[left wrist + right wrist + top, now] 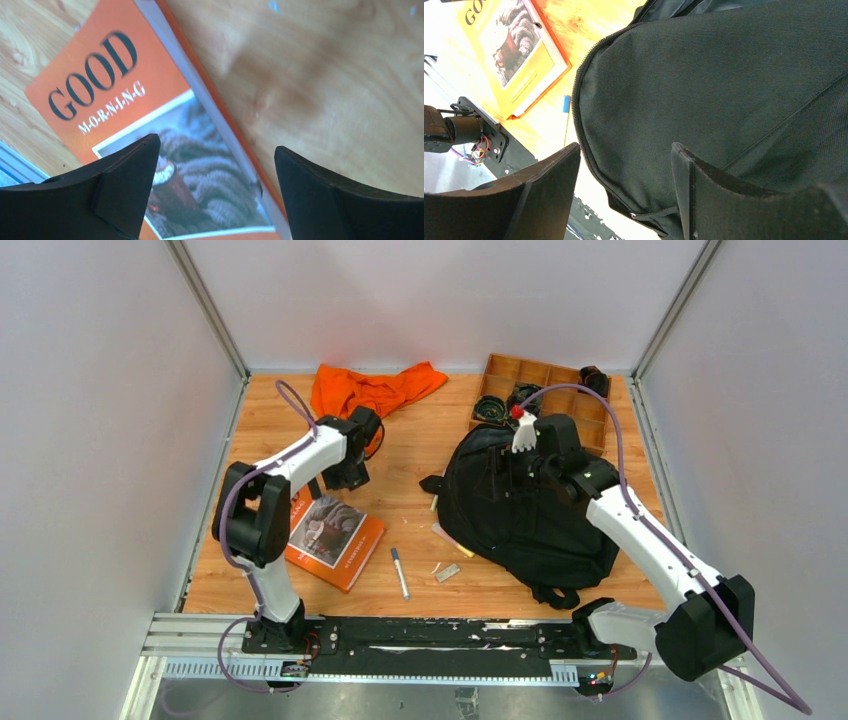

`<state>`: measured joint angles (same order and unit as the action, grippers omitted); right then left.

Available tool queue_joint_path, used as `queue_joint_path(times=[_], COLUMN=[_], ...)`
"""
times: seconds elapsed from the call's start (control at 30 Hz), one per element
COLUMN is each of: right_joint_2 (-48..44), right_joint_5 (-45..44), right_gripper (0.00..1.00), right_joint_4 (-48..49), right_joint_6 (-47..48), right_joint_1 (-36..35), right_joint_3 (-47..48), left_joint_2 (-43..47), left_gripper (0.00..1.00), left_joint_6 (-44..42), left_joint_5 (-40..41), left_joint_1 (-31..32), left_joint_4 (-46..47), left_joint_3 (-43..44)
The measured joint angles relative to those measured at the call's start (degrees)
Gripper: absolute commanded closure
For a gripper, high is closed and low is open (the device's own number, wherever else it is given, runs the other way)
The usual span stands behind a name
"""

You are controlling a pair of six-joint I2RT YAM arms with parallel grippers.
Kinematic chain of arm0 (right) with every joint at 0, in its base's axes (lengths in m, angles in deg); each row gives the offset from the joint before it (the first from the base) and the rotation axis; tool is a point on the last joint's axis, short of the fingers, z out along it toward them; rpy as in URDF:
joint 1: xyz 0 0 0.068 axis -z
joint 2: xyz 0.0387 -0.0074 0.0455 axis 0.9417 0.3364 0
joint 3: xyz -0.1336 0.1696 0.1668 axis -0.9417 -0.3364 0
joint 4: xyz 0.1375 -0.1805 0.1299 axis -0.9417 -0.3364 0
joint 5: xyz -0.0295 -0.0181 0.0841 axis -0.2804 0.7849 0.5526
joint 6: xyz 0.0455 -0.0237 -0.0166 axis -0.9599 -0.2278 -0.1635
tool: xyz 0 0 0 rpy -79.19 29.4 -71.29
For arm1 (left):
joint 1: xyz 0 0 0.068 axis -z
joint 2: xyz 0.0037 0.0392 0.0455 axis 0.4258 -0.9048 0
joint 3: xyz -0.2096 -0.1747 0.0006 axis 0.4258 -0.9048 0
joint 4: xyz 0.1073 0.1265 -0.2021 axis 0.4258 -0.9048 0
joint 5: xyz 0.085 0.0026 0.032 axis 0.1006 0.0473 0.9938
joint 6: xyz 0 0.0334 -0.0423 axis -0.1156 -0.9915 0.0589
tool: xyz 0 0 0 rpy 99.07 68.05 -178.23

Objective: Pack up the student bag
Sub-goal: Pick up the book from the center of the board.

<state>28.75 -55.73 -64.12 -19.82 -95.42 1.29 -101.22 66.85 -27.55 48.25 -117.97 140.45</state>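
The student bag (520, 515) is a large black backpack lying flat right of centre. It fills the right wrist view (724, 75), with a zip line and a pull tab (634, 216) along its edge. My right gripper (520, 468) hangs open and empty over the bag's far part, its jaws (624, 155) apart just above the fabric. An orange "Good Morning" book (335, 535) lies on the table at the left. My left gripper (345, 478) is open and empty above the book's far corner. In the left wrist view (217, 160) its jaws straddle the book's edge (115, 75).
A pen (399, 572) and a small pale piece (448, 572) lie on the wood between book and bag. An orange cloth (375, 388) lies at the back. A wooden compartment tray (590, 405) holding dark items stands at the back right. Something yellowish (445, 535) pokes out at the bag's left edge.
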Motion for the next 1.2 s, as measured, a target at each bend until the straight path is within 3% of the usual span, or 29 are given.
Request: queue_joint_path(times=[0.27,0.6,0.7,0.87,1.2], right_joint_2=[-1.6,-1.6,-1.4,-1.1,-0.4], right_joint_5=[0.0,0.6,0.7,0.9,1.0], right_gripper=[0.3,0.3,0.3,0.3,0.31], right_joint_4=[-0.5,-0.6,-0.6,-0.6,-0.6], right_joint_6=[0.0,0.0,0.0,0.0,0.0], right_joint_1=[0.0,0.0,0.0,0.0,0.0], right_joint_3=[0.0,0.0,0.0,0.0,0.0], left_joint_2=[-8.7,-11.1,-11.4,-11.5,-11.3], left_gripper=[0.12,0.65,0.99,1.0,1.0], left_joint_6=[0.5,2.0,1.3,-3.7,-13.9], left_joint_5=[2.9,3.4,3.7,3.2,2.1], left_joint_1=[-6.0,-6.1,-6.0,-4.8,5.3], left_joint_4=[-1.1,-3.9,-5.0,-6.1,-2.5], left_joint_3=[5.4,4.9,4.9,6.5,13.6])
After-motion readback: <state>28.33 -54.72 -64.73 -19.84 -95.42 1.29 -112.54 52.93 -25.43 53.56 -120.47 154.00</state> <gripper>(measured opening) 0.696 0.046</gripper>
